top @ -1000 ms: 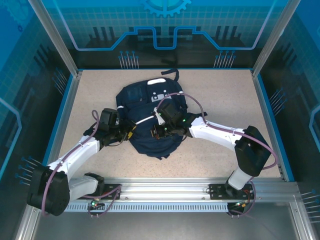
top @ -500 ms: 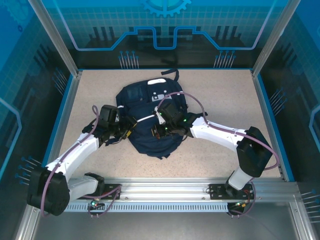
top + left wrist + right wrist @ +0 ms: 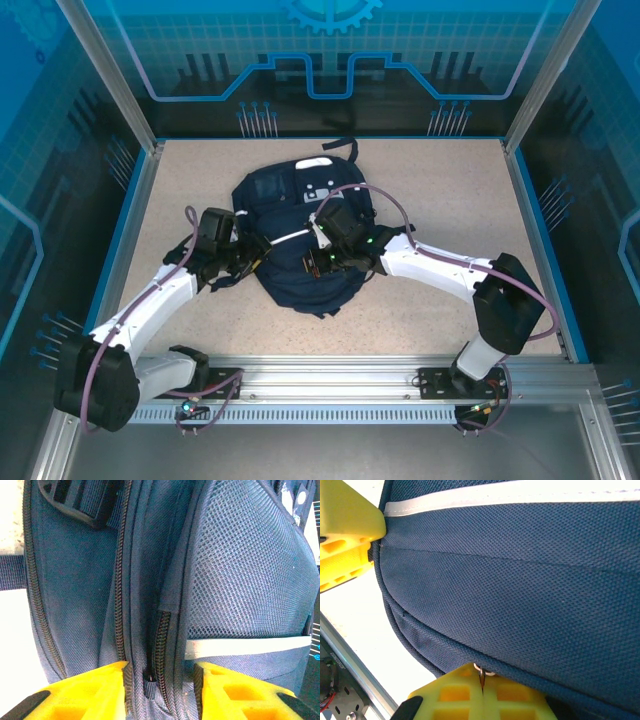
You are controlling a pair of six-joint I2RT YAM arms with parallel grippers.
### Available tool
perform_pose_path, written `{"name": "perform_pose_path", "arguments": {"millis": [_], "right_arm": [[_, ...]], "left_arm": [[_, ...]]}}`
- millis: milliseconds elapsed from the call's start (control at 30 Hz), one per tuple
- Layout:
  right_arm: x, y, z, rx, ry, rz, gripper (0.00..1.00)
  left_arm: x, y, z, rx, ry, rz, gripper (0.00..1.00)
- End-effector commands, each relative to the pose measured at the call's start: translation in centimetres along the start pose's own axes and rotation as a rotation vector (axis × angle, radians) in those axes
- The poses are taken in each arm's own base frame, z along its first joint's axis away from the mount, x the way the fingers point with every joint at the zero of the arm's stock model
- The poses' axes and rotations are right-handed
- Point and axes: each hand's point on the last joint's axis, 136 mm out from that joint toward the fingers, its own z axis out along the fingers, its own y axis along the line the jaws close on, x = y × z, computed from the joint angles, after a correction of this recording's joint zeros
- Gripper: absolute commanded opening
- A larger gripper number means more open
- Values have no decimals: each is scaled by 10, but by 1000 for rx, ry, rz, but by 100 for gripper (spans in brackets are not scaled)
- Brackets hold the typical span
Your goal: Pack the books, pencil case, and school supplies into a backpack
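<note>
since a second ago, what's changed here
The left gripper has crept a little farther from the bases along the backpack's left edge; its jaws straddle a zip seam. The right gripper has stayed shut on a zip pull, and the backpack has not shifted.

White links, black joints, purple cables and yellow fingers.
</note>
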Motion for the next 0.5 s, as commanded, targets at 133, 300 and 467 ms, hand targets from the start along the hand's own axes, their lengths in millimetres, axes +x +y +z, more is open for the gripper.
{"name": "perform_pose_path", "arguments": {"millis": [133, 300, 467], "right_arm": [[-3, 8, -11, -13, -23, -18, 0], [-4, 7, -11, -10, -24, -16, 0], [-4, 8, -11, -11, -23, -16, 0]], "left_arm": [[-22, -30, -13, 65, -102, 133, 43], [-20, -21, -10, 28, -89, 109, 46], [-13, -6, 2, -2, -55, 65, 51]]}}
